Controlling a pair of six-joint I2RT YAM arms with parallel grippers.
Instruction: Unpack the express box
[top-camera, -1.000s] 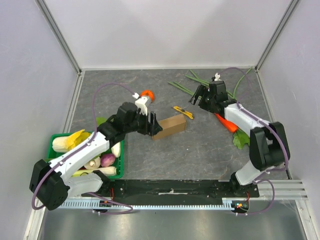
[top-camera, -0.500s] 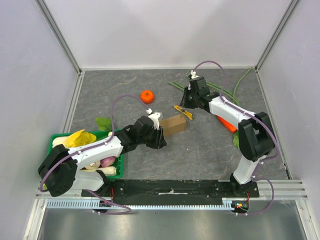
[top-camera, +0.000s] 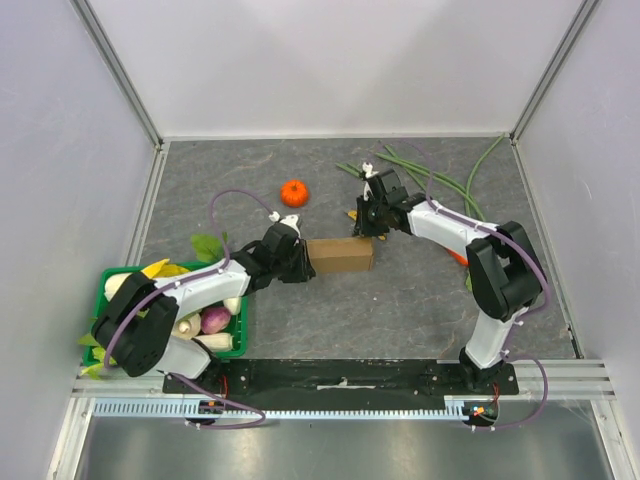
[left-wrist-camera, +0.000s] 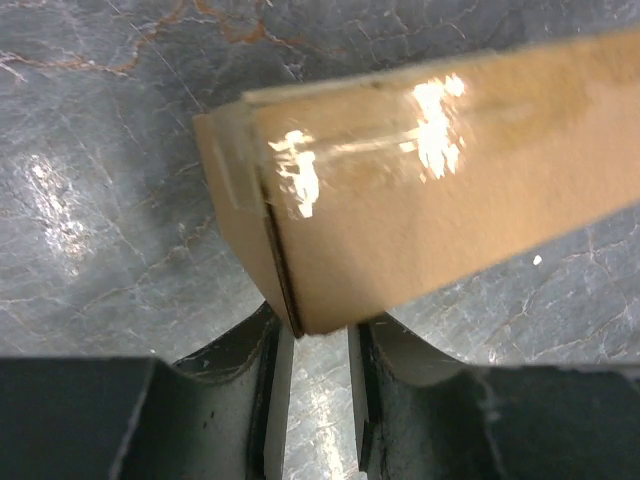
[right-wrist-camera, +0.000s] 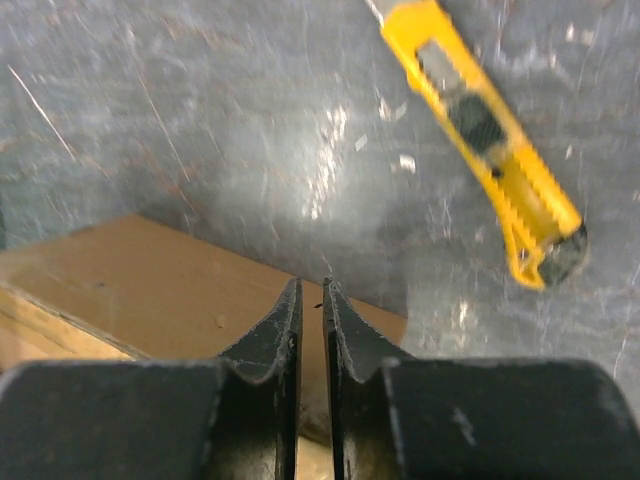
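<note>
While the express box (top-camera: 340, 255) lies closed and taped on the surface, the left tool (left-wrist-camera: 318, 400), narrowly parted and empty, meets its end corner. The right tool (right-wrist-camera: 323, 295), nearly closed and empty, hangs over the box's far edge, with a yellow knife (right-wrist-camera: 480, 120) just beyond.

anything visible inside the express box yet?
No. The express box is closed, with clear tape across its seam, so its contents are hidden. Only the brown outer cardboard shows.
</note>
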